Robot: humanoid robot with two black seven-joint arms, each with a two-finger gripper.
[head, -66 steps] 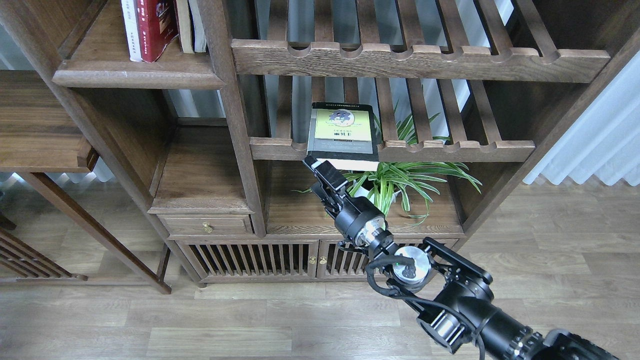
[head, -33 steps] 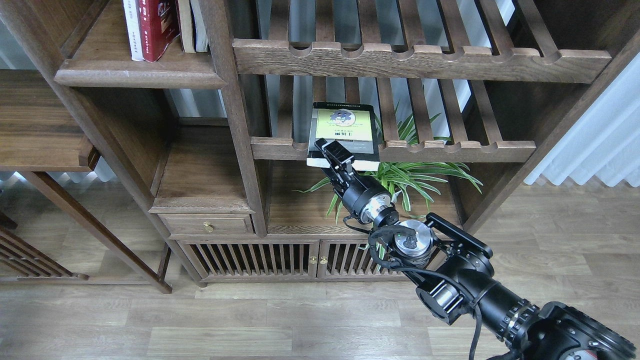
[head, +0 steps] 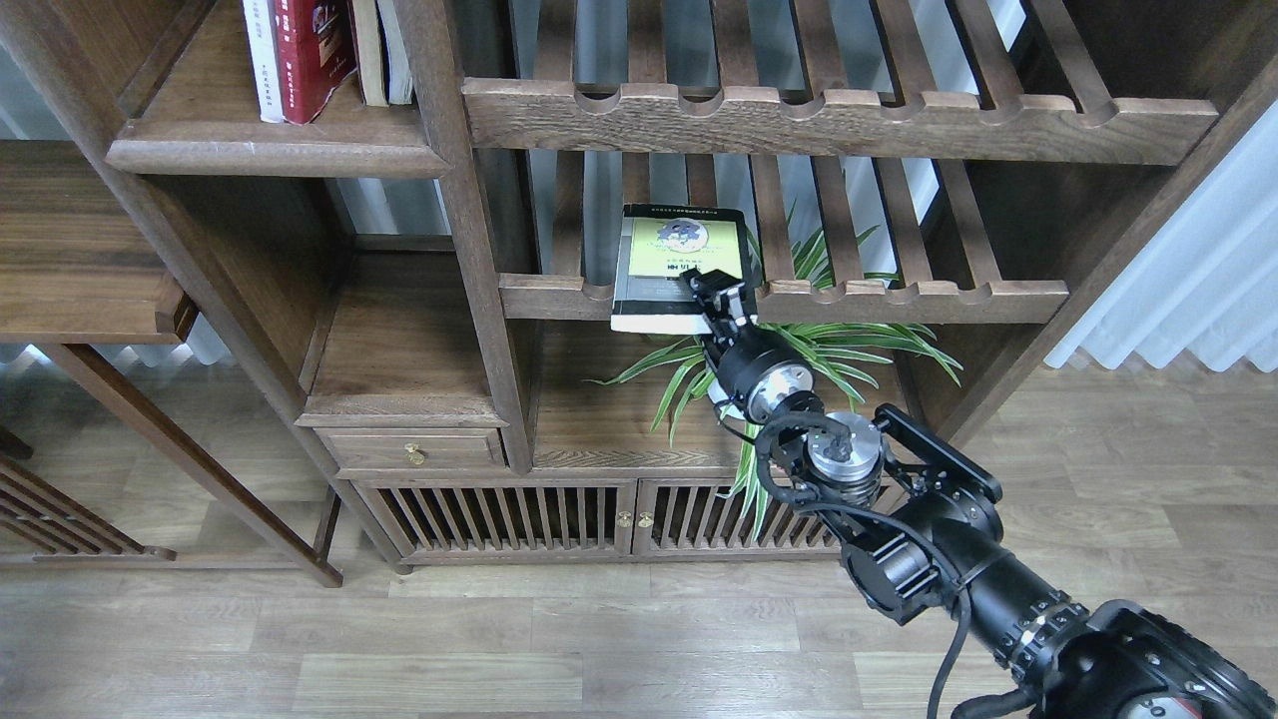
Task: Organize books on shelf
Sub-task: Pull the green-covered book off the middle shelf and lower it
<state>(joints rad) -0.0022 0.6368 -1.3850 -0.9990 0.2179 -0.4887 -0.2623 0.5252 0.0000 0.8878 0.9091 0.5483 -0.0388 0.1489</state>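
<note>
Our right gripper [head: 717, 290] met the near edge of the black-grey book [head: 679, 268], lying flat on the slatted rack [head: 899, 298], overhanging its rail; whether the jaws gripped it we could not tell; the shelf [head: 270, 155] with upright books [head: 315, 50] stood up-left.

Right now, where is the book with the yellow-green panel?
In the head view, the black-grey book lies flat on the slatted rack, centre of frame, overhanging its front rail above the green plant, with the right gripper at its front right corner.
</note>
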